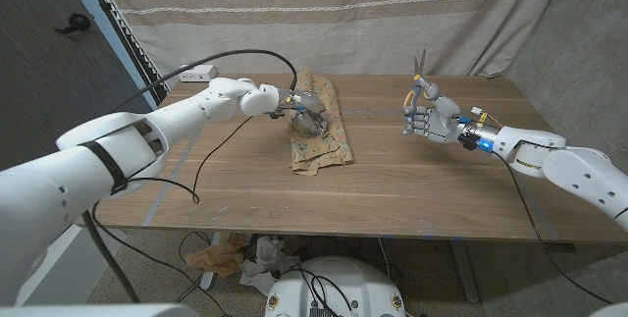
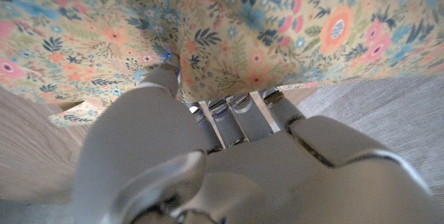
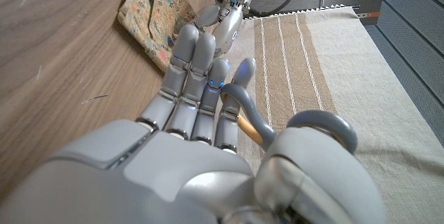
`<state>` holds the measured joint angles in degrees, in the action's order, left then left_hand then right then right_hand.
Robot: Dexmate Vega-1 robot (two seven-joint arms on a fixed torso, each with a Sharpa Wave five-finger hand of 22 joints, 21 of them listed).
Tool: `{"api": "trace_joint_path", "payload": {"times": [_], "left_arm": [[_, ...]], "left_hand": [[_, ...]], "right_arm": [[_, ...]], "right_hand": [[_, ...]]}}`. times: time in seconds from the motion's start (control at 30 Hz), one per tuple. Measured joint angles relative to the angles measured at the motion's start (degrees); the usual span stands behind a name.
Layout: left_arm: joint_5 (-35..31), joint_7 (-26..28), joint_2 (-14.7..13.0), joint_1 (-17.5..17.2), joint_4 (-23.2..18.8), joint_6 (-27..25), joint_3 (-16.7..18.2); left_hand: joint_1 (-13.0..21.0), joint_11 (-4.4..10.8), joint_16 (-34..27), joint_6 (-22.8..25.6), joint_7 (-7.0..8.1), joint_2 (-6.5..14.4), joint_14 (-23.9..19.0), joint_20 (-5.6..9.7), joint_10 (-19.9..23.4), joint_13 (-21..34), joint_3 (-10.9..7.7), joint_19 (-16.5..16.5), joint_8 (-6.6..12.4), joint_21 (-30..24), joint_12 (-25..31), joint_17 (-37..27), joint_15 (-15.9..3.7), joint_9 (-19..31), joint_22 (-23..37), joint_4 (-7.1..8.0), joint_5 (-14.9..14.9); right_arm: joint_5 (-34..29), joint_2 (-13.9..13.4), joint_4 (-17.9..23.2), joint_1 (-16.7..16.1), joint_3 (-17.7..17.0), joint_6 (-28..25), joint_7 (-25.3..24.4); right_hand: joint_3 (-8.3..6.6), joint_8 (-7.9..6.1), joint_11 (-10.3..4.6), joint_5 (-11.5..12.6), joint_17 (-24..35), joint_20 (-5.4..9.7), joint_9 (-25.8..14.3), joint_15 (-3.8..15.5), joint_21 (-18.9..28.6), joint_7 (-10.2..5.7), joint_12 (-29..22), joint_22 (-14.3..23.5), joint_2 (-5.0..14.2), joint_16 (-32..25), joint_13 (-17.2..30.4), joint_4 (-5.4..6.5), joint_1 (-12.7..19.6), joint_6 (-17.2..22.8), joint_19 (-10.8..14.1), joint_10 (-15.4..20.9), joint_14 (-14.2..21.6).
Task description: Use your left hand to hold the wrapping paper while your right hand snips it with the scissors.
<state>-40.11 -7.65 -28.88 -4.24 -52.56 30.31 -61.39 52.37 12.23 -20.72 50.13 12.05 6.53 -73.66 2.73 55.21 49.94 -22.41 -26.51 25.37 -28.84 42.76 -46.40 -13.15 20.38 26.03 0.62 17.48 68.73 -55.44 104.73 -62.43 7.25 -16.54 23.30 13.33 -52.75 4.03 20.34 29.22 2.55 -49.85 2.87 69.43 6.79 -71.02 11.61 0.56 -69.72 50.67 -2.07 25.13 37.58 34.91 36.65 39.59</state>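
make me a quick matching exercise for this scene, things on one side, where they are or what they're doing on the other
Things:
1. left hand
2. right hand
3. scissors
4. power strip

States:
A. white, at the table's far edge
B. tips pointing up
C. on the floral paper
D. raised, apart from the paper

Pairs: 1-C, 2-D, 3-B, 4-A

**Surfaces and Finishes**

Showing brown wood grain, matt and smooth, on the worktop (image 1: pixel 412 180). Looking like thin matt paper with a floral print, creased and rumpled: the wrapping paper (image 1: pixel 321 126). Gleaming as smooth grey plastic with a soft sheen, the right hand (image 1: pixel 429 121) and the left hand (image 1: pixel 306 116). Hanging behind, a coarse woven cloth curtain (image 1: pixel 392 13), beige with pale stripes. Appearing grey and smooth, plastic-looking, the scissors (image 3: pixel 305 123) handles.
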Motion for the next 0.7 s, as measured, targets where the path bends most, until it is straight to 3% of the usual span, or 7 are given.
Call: {"api": "trace_joint_path", "payload": {"times": [0.03, 0.07, 0.13, 0.2, 0.43, 0.7], "left_arm": [[0.4, -0.1, 0.0, -0.1, 0.0, -0.1, 0.2], [1.4, -0.3, 0.1, -0.4, 0.0, -0.5, 0.7], [4.0, -0.9, 0.2, -1.1, 0.0, -1.5, 1.9], [6.0, -1.4, 0.4, -1.8, 0.2, -2.2, 3.2], [15.0, -3.4, 1.2, -3.7, 0.6, -5.4, 6.5], [22.8, -3.3, 2.2, -6.3, 0.4, -9.4, 10.0]], "left_hand": [[-0.5, 0.01, -0.9, -1.2, 0.11, 0.5, 1.0, -0.06, -0.8, 1.8, -1.64, 0.5, -0.11, -0.3, 0.4, -2.3, 0.03, 1.6, -0.1, 1.74, 0.0], [-0.9, 0.01, -2.0, -2.4, 0.17, 1.2, 2.4, -0.11, -1.7, 3.8, -2.46, 0.9, -0.11, -0.7, 0.8, -5.4, 0.08, 3.8, -0.1, 2.56, 0.0], [-1.9, 0.01, -4.2, -5.6, 0.27, 2.5, 4.7, -0.14, -3.2, 7.8, -3.00, 1.7, 0.96, -1.4, 1.4, -11.2, 0.13, 8.7, 0.0, 3.01, 0.0], [-2.4, -0.06, -5.7, -8.1, 0.25, 3.0, 6.0, -0.26, -4.0, 10.7, -4.84, 2.1, 1.90, -2.0, 2.0, -14.8, 0.20, 12.7, 0.3, 4.10, 0.0], [-3.4, 0.09, -8.9, -11.9, 0.24, 4.1, 6.2, -0.26, -5.2, 15.1, -5.94, 2.7, 3.13, -3.4, 2.8, -19.5, 0.29, 18.7, 1.3, 4.60, -0.4], [-3.7, 0.11, -14.6, -13.8, -0.50, 4.5, 1.0, -0.19, -4.6, 18.4, -6.13, 1.5, 4.98, -5.8, 5.1, -22.6, 0.50, 23.9, 2.7, 4.78, -1.7]], "right_arm": [[0.0, 0.0, -0.1, 0.1, 0.1, 0.0, 0.0], [-0.1, 0.1, -0.1, 0.2, 0.1, 0.1, 0.1], [-0.1, 0.2, -0.2, 0.3, 0.2, 0.1, 0.2], [-0.2, 0.2, -0.3, 0.4, 0.3, 0.2, 0.3], [-0.3, 0.4, -0.5, 0.6, 0.5, 0.4, 0.6], [-0.4, 0.6, -0.5, 0.5, 0.7, 0.8, 1.0]], "right_hand": [[0.00, 0.00, 0.00, 0.0, 0.0, 0.00, 0.0, 0.00, 0.0, 0.00, 0.0, 0.0, 0.00, 0.0, 0.0, 0.00, 0.0, 0.0, 0.0, 0.0, 0.0], [0.00, 0.00, 0.00, 0.0, 0.0, 0.00, 0.0, 0.00, 0.0, 0.00, 0.0, 0.0, 0.00, 0.0, 0.0, 0.00, 0.0, 0.0, 0.0, 0.0, 0.0], [0.00, 0.00, 0.00, 0.0, 0.0, 0.00, 0.0, 0.00, 0.0, 0.00, 0.0, 0.1, 0.00, 0.0, 0.0, 0.00, 0.0, 0.0, 0.0, 0.0, 0.0], [0.00, 0.00, 0.01, 0.0, 0.0, 0.00, -0.1, 0.00, 0.0, 0.00, 0.0, 0.3, 0.00, 0.0, 0.0, 0.00, 0.0, 0.0, 0.0, 0.0, 0.0], [0.00, 0.00, 0.01, 0.0, 0.0, 0.00, 0.0, 0.00, 0.0, 0.01, -0.3, 0.2, 0.00, -0.2, 0.0, 0.01, 0.0, 0.0, 0.0, 0.0, 0.0], [0.00, 0.00, 0.11, -0.2, 0.0, 0.00, 0.2, 0.00, 0.0, 0.07, -0.2, 0.1, 0.00, -0.2, -0.3, 0.01, 0.0, 0.1, 0.0, -0.1, 0.0]]}}
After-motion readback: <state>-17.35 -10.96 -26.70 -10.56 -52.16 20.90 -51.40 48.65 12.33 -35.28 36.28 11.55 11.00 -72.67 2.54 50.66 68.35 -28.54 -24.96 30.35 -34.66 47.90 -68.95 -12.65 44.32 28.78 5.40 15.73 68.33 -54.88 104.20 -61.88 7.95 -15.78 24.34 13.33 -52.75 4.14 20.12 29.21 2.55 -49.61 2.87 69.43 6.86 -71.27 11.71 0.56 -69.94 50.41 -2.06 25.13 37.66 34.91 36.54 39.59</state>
